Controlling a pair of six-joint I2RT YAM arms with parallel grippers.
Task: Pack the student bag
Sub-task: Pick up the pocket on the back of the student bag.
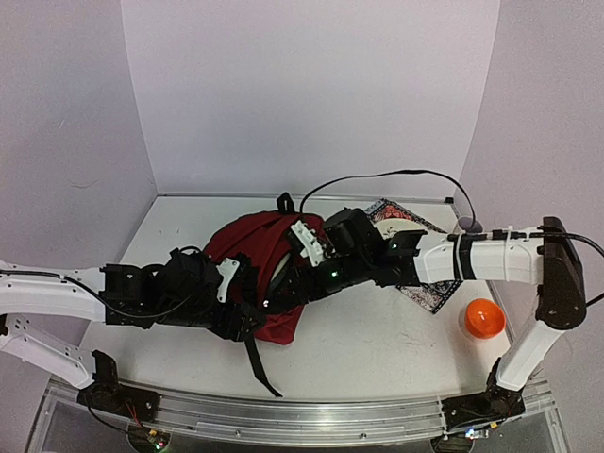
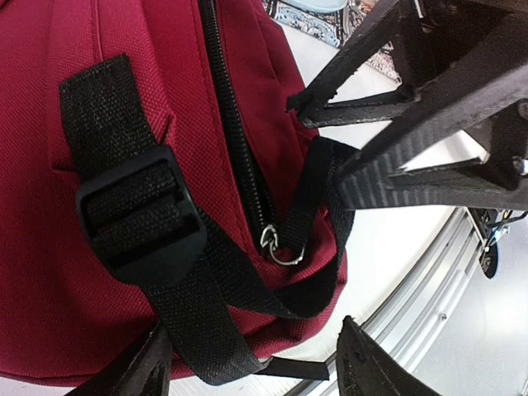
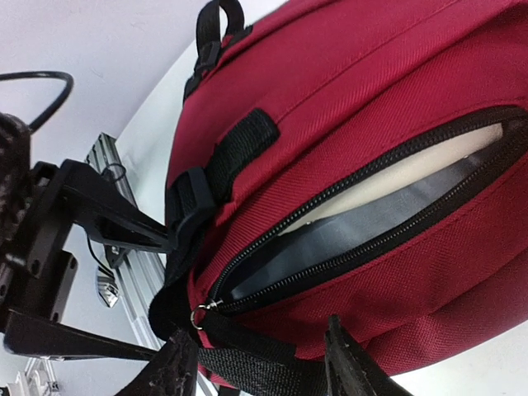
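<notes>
- the back wall (image 1: 311, 94) was a plain, pale lavender-white panel with no window or marking.
- a left wall (image 1: 66, 123) and a right wall (image 1: 547, 104) of the same colour met it at angled seams, closing in three sides.
- the table (image 1: 377, 349) had a smooth white top.
- an aluminium rail (image 1: 302, 411) ran along the table's near edge.
- the light was even and soft, casting only faint shadows.

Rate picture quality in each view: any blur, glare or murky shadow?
Top view: even light, no glare, but the black arms and bag merge darkly. Left wrist: buckle and strap weave sharp. Right wrist: zipper crisp, near fingers soft silhouettes.
</notes>
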